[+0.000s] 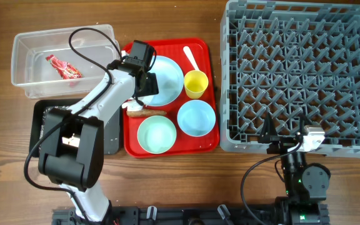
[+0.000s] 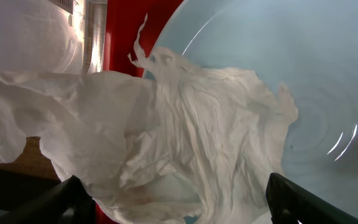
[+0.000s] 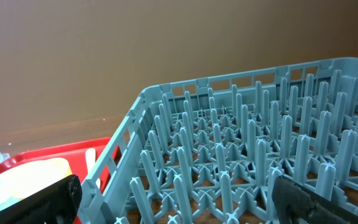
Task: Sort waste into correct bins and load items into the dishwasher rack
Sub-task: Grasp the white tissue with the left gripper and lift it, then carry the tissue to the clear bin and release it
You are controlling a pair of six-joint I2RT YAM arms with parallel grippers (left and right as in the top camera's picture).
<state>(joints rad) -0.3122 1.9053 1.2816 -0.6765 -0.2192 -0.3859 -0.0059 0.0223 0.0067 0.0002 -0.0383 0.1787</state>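
Overhead view: shows the left gripper [image 1: 147, 84] low over the left part of the pale blue plate [image 1: 170, 78], on the flat red serving tray [image 1: 130, 140]. On the same tray, right of the plate, a small yellow cup [image 1: 196, 84], with a white plastic spoon [image 1: 190, 57] just on its far side; nearer the robot, a mint bowl [image 1: 157, 134] and a pale blue bowl [image 1: 196, 117] side by side. Close to the plate's near-left edge, a brown stick [image 1: 147, 113] lying flat on the tray. Left of the tray, a clear plastic tub [image 1: 24, 75] with a red printed wrapper [image 1: 64, 67] inside; just on its near side, a black tray [image 1: 38, 115], partly hidden under the left arm. At the right, the large grey dishwasher rack [image 1: 299, 75], with the right gripper [image 1: 277, 139] reaching over its near wall.

Left wrist view: crumpled white tissue [image 2: 166, 124] spread on the plate, filling most of the picture, between the two fingers [image 2: 61, 202]. Fingers set wide apart, not closed on the tissue; cannot tell about any touch with it.

Right wrist view: fingers of the right gripper also spread wide, with nothing between them, looking over the rack's corner and its upright pegs, well apart from the things on the tray.
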